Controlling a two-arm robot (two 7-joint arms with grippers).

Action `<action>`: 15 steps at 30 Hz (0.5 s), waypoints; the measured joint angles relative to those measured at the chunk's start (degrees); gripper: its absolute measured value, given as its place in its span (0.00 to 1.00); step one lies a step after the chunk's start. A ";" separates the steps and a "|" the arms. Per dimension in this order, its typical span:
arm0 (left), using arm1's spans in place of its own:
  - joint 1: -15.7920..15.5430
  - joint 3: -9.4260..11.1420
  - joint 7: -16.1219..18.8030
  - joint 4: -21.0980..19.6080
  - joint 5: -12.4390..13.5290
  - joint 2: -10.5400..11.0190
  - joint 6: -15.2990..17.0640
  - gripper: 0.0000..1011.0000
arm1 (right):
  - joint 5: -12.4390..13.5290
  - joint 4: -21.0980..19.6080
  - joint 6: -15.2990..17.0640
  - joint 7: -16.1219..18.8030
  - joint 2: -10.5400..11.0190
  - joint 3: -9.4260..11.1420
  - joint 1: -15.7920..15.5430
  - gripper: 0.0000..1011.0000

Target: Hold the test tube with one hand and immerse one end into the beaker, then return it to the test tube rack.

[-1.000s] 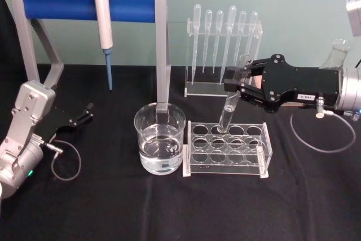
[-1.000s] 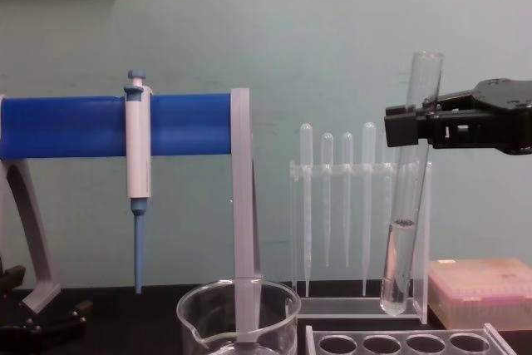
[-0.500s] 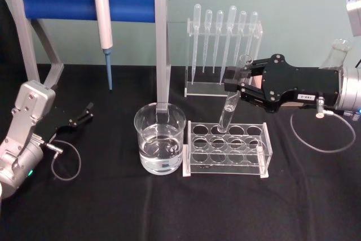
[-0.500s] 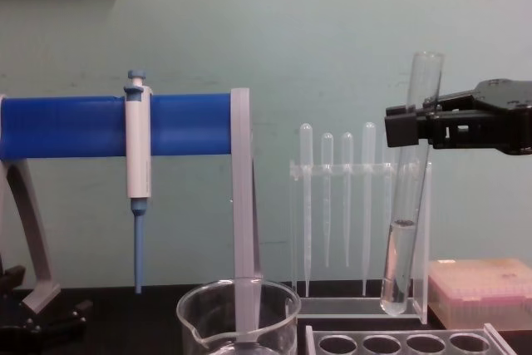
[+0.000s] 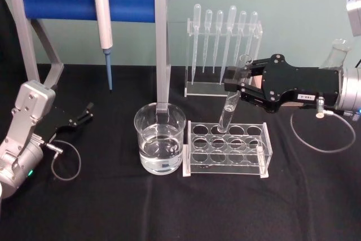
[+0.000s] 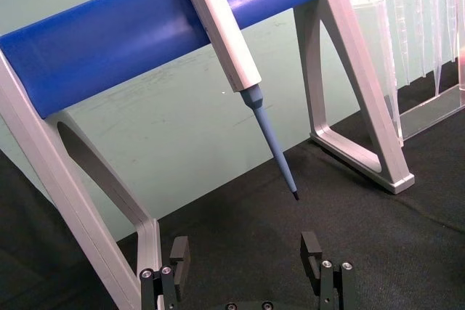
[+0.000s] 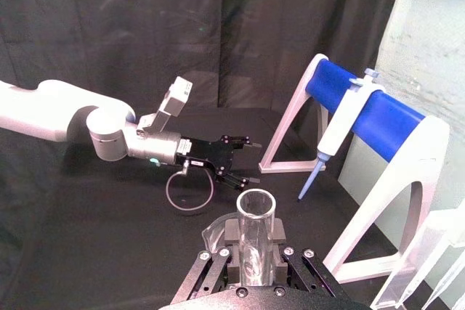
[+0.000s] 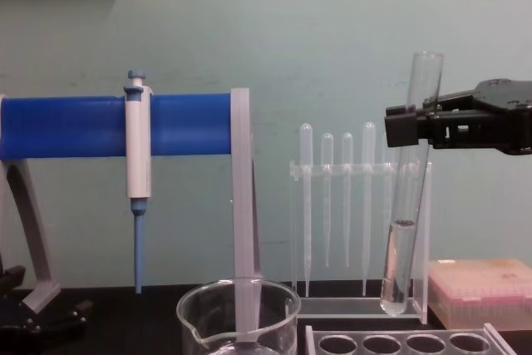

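the right pincer [image 5: 232, 90] is black and pinches the tube [image 8: 399, 263] near its top, with its two fingers pressed on the glass from both sides. the tube is long, thin, clear glass with a round bottom. it leans a little, and its round end hangs just above a hole in the back row of the rack [image 5: 266, 149]. a bit of clear liquid sits in the tube's lower part. the rack is clear plastic with rows of round holes. the beaker [image 5: 160, 139] is a wide, round, clear glass cup just beside the rack, on its left, and it is partly full of clear liquid. the left pincer [image 6: 245, 255] is low over the black cloth [image 5: 169, 207], well apart from the beaker, with its fingers spread and nothing between them.
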 joint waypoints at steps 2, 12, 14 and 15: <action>0.00 0.00 0.00 0.00 0.00 0.00 0.00 0.99 | 0.00 0.00 0.00 0.00 0.00 0.00 0.00 0.24; 0.00 0.00 0.00 0.00 0.00 0.00 0.00 0.99 | 0.00 0.00 0.00 0.00 0.00 0.00 0.00 0.24; 0.00 0.00 0.00 0.00 0.00 0.00 0.00 0.99 | 0.00 0.00 0.00 0.00 0.00 0.00 0.00 0.24; 0.00 0.00 0.00 0.00 0.00 0.00 0.00 0.99 | 0.00 0.00 0.00 0.00 0.00 0.00 0.00 0.24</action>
